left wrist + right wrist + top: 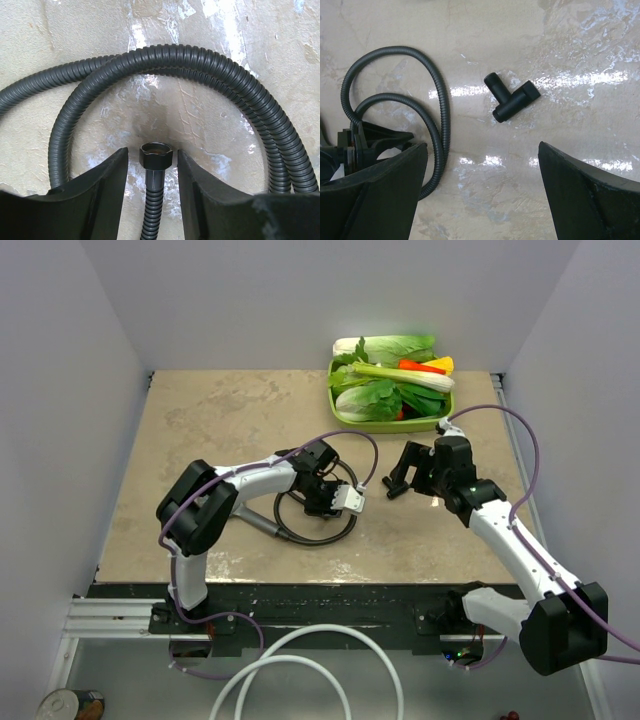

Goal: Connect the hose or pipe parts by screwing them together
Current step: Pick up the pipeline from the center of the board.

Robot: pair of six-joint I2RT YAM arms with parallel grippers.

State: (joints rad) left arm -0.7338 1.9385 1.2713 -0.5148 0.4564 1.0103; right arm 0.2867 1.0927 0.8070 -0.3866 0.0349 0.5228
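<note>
Left gripper (152, 154), partly open, straddles the hex nut (157, 156) that ends the black hose (200, 62), with a narrow gap on each side and nothing clamped. Only the left wrist view shows this nut, which sits inside the hose's coil. One hose is counted, coiled in two loops. Right of the coil, the right wrist view resolves one small black T-shaped fitting (511, 97), lying flat on the table (580, 45) just ahead of the right gripper (481, 146), whose jaws stand wide and empty. The top view alone shows one green tray (338, 405) of vegetables beyond the coil, to its right.
</note>
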